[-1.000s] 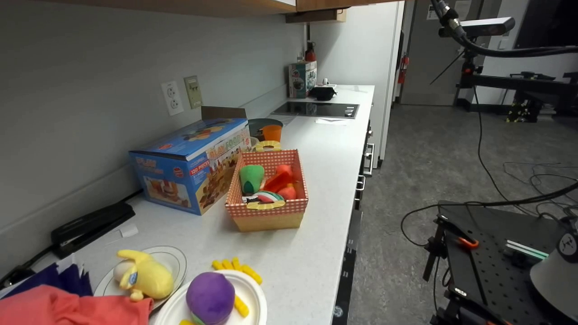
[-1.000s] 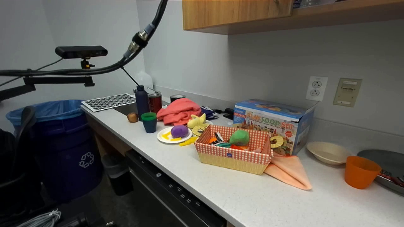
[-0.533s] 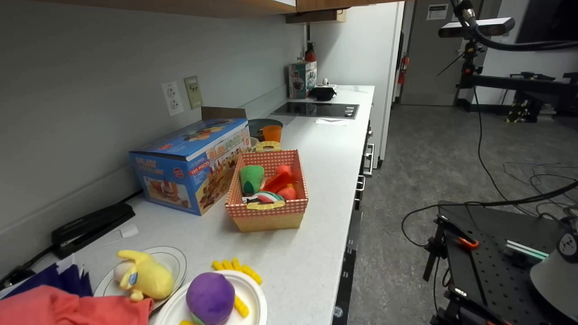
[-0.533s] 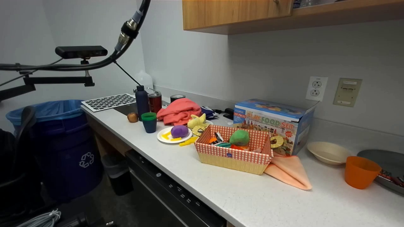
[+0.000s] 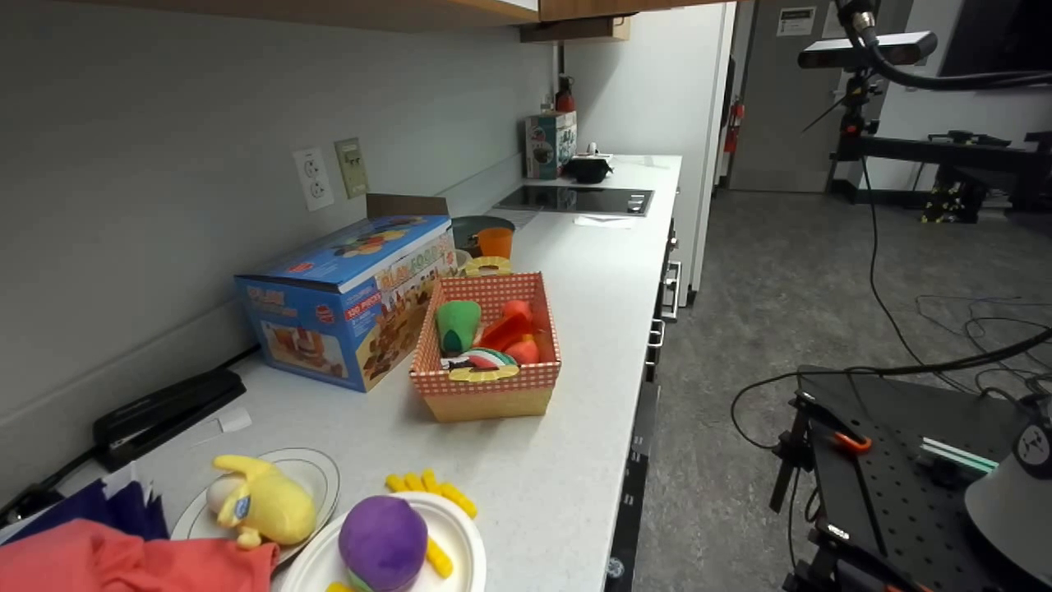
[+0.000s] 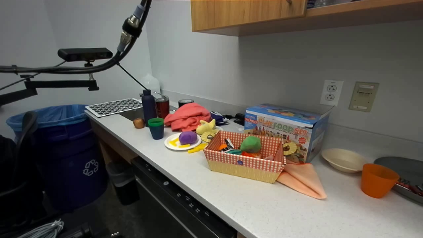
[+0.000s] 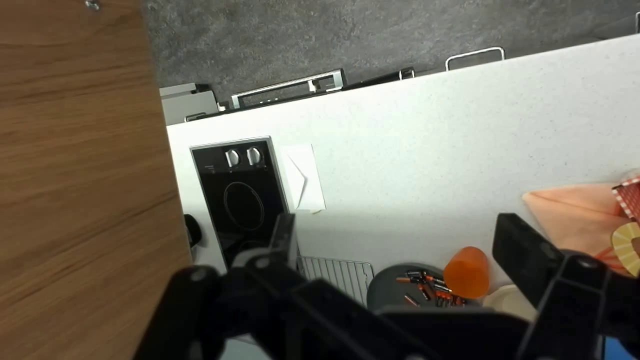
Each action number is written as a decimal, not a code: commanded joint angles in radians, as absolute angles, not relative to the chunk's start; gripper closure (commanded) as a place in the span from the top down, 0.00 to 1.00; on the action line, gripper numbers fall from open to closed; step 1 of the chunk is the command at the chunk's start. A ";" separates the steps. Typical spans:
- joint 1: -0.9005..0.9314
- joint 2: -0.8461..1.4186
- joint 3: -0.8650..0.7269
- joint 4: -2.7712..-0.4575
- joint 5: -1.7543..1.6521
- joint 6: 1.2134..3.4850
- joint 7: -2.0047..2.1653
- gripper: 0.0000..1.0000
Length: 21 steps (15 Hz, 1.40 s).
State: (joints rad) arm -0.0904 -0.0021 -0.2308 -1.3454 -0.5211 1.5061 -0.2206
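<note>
In the wrist view, the fingers (image 7: 522, 257) stand wide apart and hold nothing; framed in their gap, beyond the tips, an orange cup (image 7: 466, 272) sits on the white tabletop (image 7: 425, 150), closer to the finger at picture right; a cream bowl (image 7: 509, 300) shows, partly hidden, just beside that same finger; a dark grey plate (image 7: 385, 287) with small black-and-orange cylinders (image 7: 444, 296) appears midway between the fingers; a wire rack (image 7: 332, 272) shows just beside the finger at picture left, with a black cooktop (image 7: 242, 192) and a white envelope (image 7: 302, 175) past its tip; outward of the picture-right finger lies a peach cloth napkin (image 7: 580, 210); outward of its partner, a wood-grained panel (image 7: 85, 165) fills the edge.

In an exterior view, the cup that the fingers frame stands upright at the grey plate's rim, whether touching I cannot tell; a red-gingham basket (image 6: 244, 167) holding a green plush toy (image 6: 251, 144) stands on the napkin's far side from that cup, with a Play Food Set box (image 6: 277, 124) just behind it.

In an exterior view, farther still from the finger-framed cup, a purple plush vegetable (image 5: 384, 543) sits on a white plate (image 5: 472, 543); a yellow plush toy (image 5: 275, 501) lies on a line-edged plate (image 5: 327, 481) just beside it.
</note>
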 commanded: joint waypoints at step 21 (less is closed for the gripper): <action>-0.251 -0.150 -0.286 -1.463 -0.519 1.325 -0.241 1.00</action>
